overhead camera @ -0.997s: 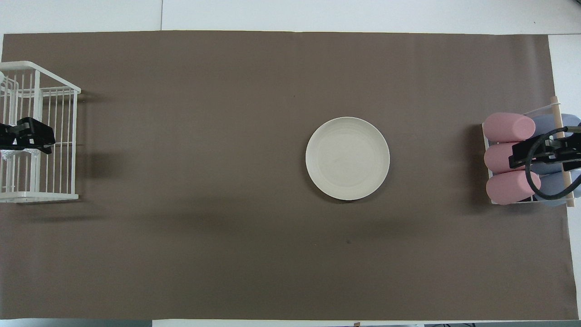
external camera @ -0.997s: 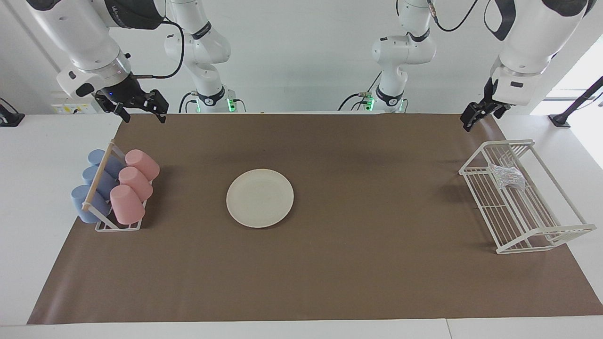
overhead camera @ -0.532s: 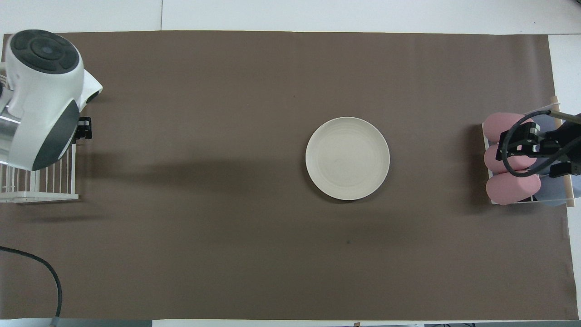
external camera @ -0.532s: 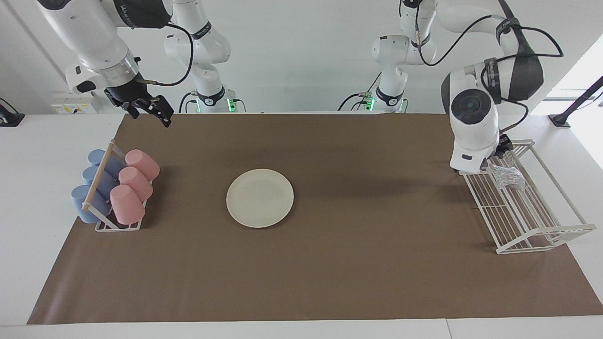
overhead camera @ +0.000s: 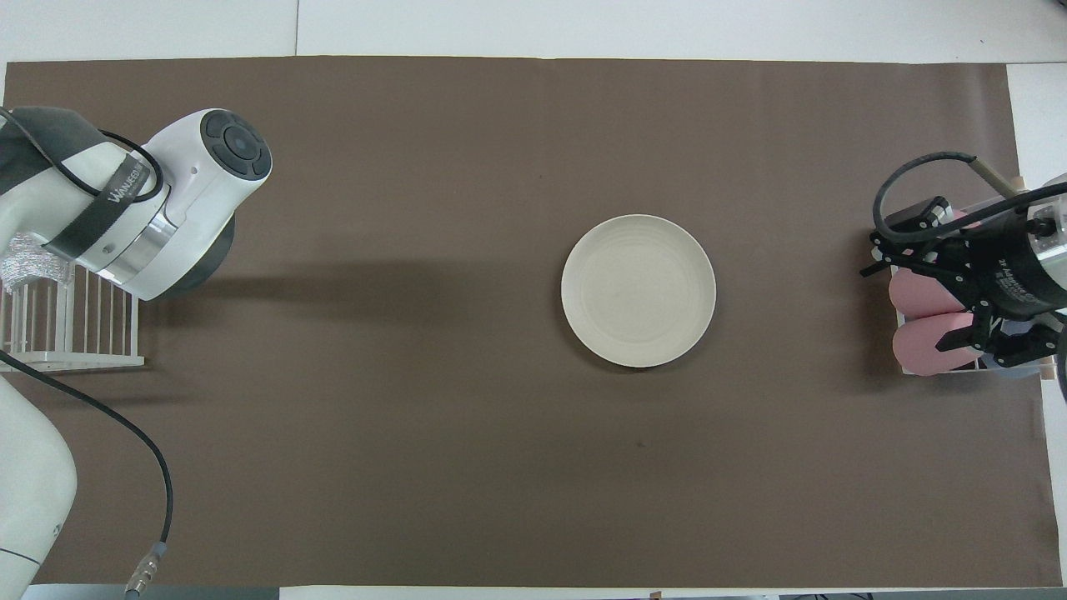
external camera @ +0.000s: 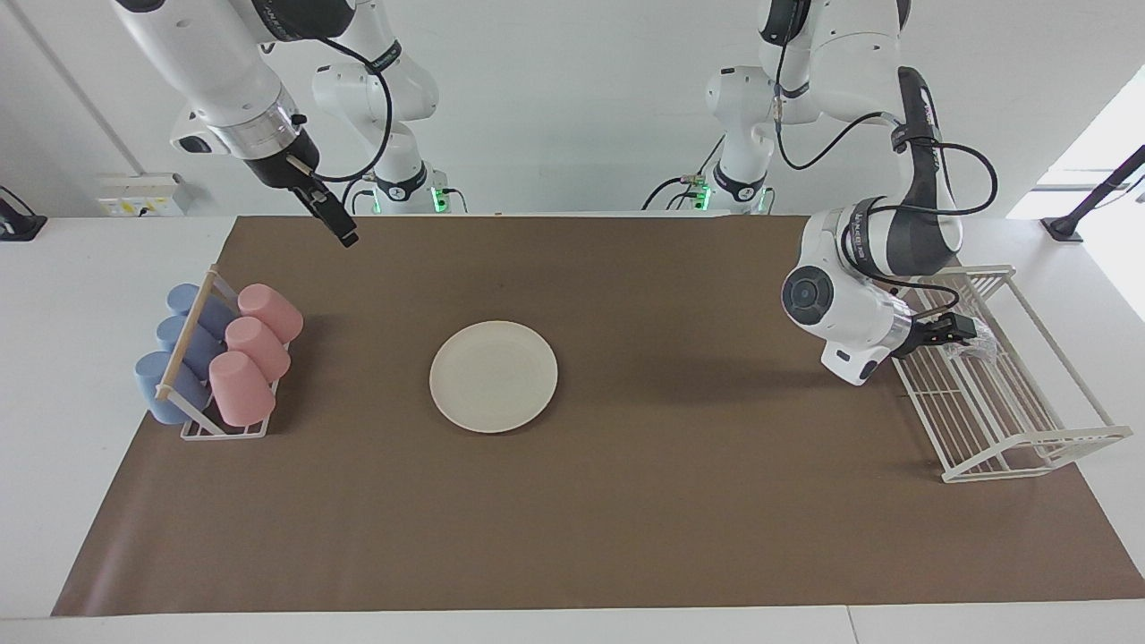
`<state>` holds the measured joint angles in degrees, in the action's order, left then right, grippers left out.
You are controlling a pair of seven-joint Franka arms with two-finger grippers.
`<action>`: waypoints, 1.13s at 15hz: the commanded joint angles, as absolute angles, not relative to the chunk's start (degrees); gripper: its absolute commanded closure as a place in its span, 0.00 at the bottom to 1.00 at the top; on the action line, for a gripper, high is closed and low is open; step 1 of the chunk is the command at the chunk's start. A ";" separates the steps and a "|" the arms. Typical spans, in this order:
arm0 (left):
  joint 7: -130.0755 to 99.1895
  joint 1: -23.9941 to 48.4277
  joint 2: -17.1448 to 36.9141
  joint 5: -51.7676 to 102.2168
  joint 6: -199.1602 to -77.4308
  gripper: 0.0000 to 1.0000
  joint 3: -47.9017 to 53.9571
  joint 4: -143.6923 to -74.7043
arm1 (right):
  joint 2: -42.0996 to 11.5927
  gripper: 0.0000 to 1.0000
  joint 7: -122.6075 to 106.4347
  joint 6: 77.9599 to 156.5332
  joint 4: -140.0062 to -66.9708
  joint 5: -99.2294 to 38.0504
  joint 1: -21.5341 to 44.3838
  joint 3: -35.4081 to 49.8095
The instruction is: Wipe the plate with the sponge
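We've got the brown mat [external camera: 626, 501] w/ the plate [external camera: 493, 377] lying flat near its middle, bare, well apart from everything else. It looks stiff and smooth, prob light enough to skid under a wipe, so we'd press down gently or pin the rim. At the left arm's end sits the white wire rack [external camera: 1002, 420]; the sponge [external camera: 982, 337] lies inside it, on the wires. We judge it soft, v. light, squashy and likely to snag on the wires, so pinch it across the middle. The left gripper [external camera: 955, 329] is at the sponge; can't tell if its claw is spread or clenched. The right gripper [external camera: 333, 217] hangs over the mat's edge near the cup rack [external camera: 219, 429]; claw spread wide. Vs 1 s ago: left arm dropped from above the rack down into it, and right gripper drifted toward the middle.
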<state>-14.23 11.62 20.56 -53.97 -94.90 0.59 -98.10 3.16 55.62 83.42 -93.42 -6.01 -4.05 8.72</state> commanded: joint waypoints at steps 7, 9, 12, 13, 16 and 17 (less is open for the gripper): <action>-13.27 9.05 20.30 -54.76 -97.38 0.57 0.09 -98.26 | 4.40 0.00 71.78 85.87 -94.31 -8.78 -1.50 9.84; -14.06 9.05 20.22 -54.76 -96.77 1.00 -0.09 -98.26 | 4.13 0.00 74.43 86.04 -93.43 -9.05 -0.27 9.84; -16.52 9.05 20.04 -54.76 -96.07 1.00 -0.17 -98.26 | 4.13 0.00 81.09 86.13 -93.16 -9.23 2.54 9.84; -16.87 8.97 19.95 -54.76 -96.06 1.00 -0.09 -98.17 | 4.13 0.00 84.43 86.39 -93.08 -9.23 4.38 9.84; -16.87 8.97 19.95 -54.67 -96.06 1.00 -0.09 -97.82 | 4.31 0.00 93.66 87.62 -93.08 -9.05 8.77 9.84; -16.87 8.96 19.78 -54.67 -95.98 1.00 -0.09 -97.82 | 4.39 0.00 96.48 88.32 -93.16 -9.05 9.83 9.84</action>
<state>-16.06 9.27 20.40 -53.99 -96.14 -0.19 -97.80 3.60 91.13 86.88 -92.88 -8.10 8.04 9.98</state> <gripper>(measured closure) 0.934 0.000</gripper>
